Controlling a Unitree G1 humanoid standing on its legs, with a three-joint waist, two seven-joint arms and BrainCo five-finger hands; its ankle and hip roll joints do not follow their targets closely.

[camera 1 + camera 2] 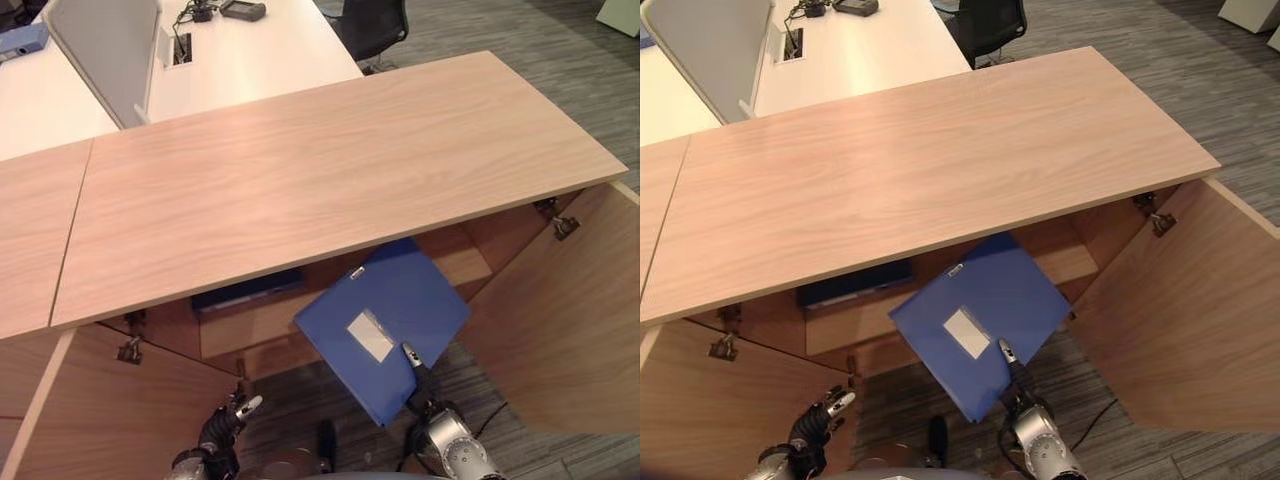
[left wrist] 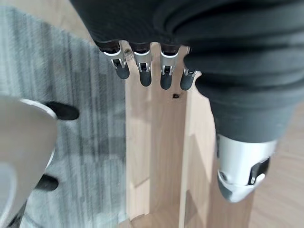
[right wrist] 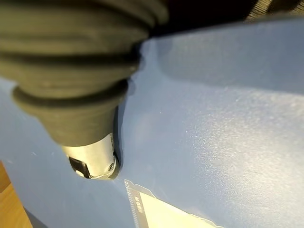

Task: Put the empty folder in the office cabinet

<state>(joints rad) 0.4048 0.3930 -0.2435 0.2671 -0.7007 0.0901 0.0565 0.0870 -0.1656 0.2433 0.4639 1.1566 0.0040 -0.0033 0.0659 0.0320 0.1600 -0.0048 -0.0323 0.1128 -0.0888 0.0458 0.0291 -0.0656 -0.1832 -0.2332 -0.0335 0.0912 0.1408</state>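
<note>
My right hand [image 1: 411, 357] holds a blue folder [image 1: 400, 300] with a white label [image 1: 370, 335] by its near right edge. Its thumb [image 3: 92, 161] presses on the folder's top face and the fingers are hidden beneath. The folder tilts up, its far edge under the wooden top [image 1: 300, 180] of the open office cabinet, in front of the inner shelf [image 1: 455, 262]. My left hand [image 1: 225, 425] hangs low by the left cabinet door [image 1: 110, 410], its fingers [image 2: 142, 71] straight and holding nothing.
The right cabinet door [image 1: 570, 320] stands wide open beside the folder. A dark flat item [image 1: 245, 290] lies on the shelf to the left. Behind the cabinet are a white desk [image 1: 250, 50], a grey divider [image 1: 105, 50] and a black chair [image 1: 375, 25].
</note>
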